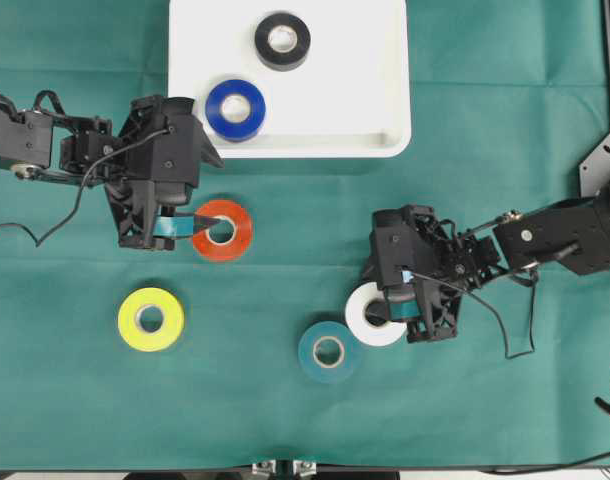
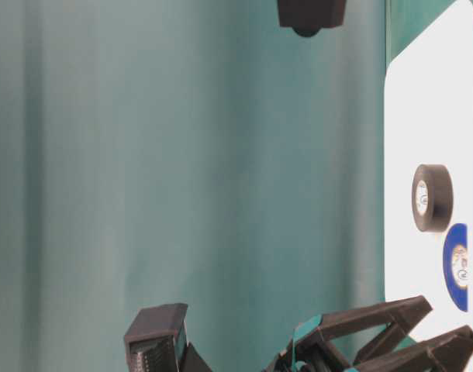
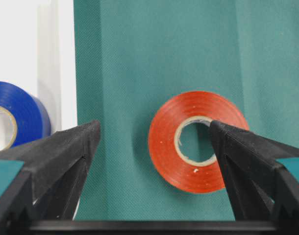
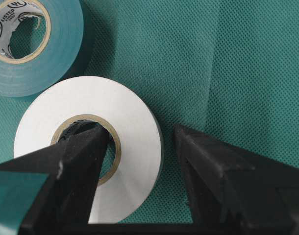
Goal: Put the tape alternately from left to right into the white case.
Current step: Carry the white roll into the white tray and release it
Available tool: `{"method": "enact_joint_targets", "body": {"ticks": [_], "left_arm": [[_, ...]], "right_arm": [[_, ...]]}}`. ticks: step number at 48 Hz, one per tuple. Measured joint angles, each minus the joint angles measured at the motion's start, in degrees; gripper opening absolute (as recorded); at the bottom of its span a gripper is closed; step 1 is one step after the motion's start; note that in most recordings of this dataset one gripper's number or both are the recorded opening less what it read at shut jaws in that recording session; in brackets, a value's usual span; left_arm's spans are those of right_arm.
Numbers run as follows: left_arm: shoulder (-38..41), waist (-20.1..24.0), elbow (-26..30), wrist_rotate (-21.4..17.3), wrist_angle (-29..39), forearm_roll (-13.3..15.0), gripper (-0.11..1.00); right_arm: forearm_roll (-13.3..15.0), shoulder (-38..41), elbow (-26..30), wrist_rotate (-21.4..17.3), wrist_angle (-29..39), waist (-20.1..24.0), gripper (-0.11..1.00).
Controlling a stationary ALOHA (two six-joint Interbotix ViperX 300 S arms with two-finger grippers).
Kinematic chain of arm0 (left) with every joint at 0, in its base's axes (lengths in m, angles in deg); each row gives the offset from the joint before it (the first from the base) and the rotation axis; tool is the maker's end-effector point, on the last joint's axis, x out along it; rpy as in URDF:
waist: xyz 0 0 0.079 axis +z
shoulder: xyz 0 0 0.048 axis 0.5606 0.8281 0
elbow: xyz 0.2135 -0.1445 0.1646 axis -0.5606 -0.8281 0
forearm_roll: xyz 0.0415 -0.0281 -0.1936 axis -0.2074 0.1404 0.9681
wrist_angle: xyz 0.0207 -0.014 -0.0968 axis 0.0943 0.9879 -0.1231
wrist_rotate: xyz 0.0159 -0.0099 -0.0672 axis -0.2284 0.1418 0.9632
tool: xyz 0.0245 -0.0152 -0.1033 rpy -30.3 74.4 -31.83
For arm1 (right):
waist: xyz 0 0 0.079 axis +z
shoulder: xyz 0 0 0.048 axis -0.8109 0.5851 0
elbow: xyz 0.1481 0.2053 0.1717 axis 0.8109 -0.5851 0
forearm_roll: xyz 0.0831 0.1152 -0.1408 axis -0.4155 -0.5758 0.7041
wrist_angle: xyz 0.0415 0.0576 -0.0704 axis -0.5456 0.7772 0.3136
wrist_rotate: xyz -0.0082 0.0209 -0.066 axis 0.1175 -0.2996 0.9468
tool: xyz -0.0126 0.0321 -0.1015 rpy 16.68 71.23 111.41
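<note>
The white case (image 1: 385, 120) lies at the top middle and holds a black roll (image 1: 282, 41) and a blue roll (image 1: 235, 109). A red-orange roll (image 1: 222, 230) lies flat on the cloth below the case. My left gripper (image 1: 221, 192) is open: one finger tip is over this roll's core hole (image 3: 194, 142), the other stands apart over bare cloth on the case side. The white roll (image 1: 370, 318) lies lower right. My right gripper (image 4: 138, 129) is open astride its wall, one finger in the core and the other outside with a gap. Yellow (image 1: 151, 319) and teal (image 1: 328, 351) rolls lie loose.
Green cloth (image 1: 285, 420) covers the whole table. The teal roll (image 4: 22, 44) almost touches the white one. A metal bracket (image 1: 603, 160) stands at the right edge. The table-level view shows the case's rim (image 2: 395, 155) with the black roll (image 2: 432, 198) in it.
</note>
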Motion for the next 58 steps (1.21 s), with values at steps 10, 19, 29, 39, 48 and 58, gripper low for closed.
{"method": "enact_joint_targets", "body": {"ticks": [10,19,29,39,48,58], "left_arm": [[0.0,-0.2,0.0,0.0,0.0,0.0,0.66],[0.0,-0.2,0.0,0.0,0.0,0.0,0.66],[0.0,-0.3,0.0,0.0,0.0,0.0,0.66],[0.0,-0.3,0.0,0.0,-0.1,0.0,0.66],[0.0,-0.3,0.0,-0.1,0.6,0.0,0.66],[0.0,-0.4,0.0,0.0,1.3,0.1,0.66]], "right_arm": [[0.0,-0.1,0.0,0.0,0.0,0.0,0.66],[0.0,0.0,0.1,0.0,0.1,0.0,0.59],[0.0,-0.1,0.4,0.0,0.9,0.2,0.31],[0.0,0.0,1.3,0.0,2.4,0.3,0.31],[0.0,-0.5,2.4,0.0,5.4,0.3,0.31],[0.1,-5.0,3.7,0.2,9.7,0.1,0.31]]}}
